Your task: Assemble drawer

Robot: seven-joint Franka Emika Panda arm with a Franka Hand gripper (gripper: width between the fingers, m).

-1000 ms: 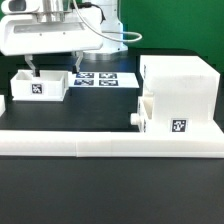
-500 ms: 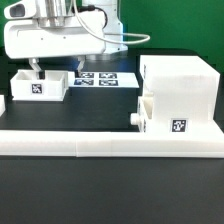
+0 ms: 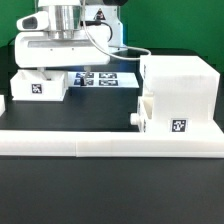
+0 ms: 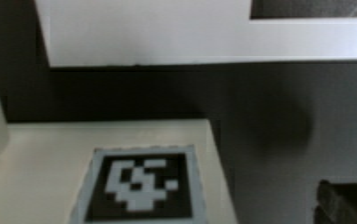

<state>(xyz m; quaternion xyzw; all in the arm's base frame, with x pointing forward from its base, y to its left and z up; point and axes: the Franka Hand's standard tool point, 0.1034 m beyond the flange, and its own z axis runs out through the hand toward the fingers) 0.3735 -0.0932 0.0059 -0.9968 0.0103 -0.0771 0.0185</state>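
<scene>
The drawer's large white casing stands on the exterior view's right. One small tagged box sits partly slid into its lower front. A second open-top tagged box stands apart on the exterior view's left. My gripper straddles that left box's right wall, one finger inside the box, jaws spread, holding nothing. The wrist view shows a white tagged surface close below, and one dark fingertip at the edge. The other finger is out of frame.
The long low white L-shaped rail runs across the front. The marker board lies flat behind, between the left box and the casing. A white edge crosses the wrist view above dark table.
The gripper has moved toward the exterior view's right and slightly lower, with one finger lowered into the left box. The boxes and casing have not moved.
</scene>
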